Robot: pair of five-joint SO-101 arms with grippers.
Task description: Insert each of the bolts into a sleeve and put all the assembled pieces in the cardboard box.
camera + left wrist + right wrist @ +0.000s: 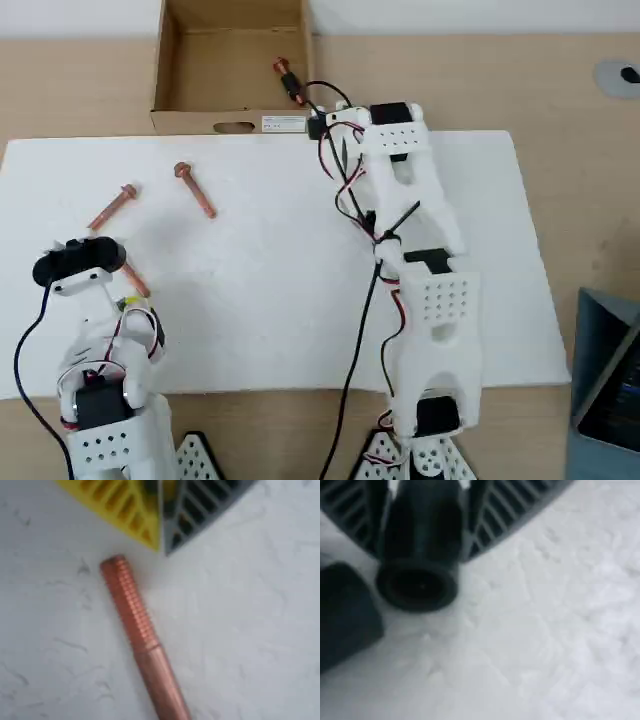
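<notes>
A copper bolt [141, 632] lies flat on the white mat [270, 300]. My left gripper [161, 546] hangs just above its threaded end, yellow and grey fingers shut with nothing between them. The same bolt [134, 279] pokes out from under the left wrist in the high view. Two more bolts [112, 206] [195, 189] lie farther back on the mat. My right gripper [422, 527] is shut on a black sleeve [417, 565], low over the mat by the front wall of the cardboard box [200, 122]. Inside the box lies an assembled bolt and sleeve [287, 79].
Another black sleeve [345, 612] lies on the mat beside the held one. The right arm [415, 230] stretches from the near edge across the mat's right half, with cables trailing along it. A dark object [605, 385] stands at the right edge.
</notes>
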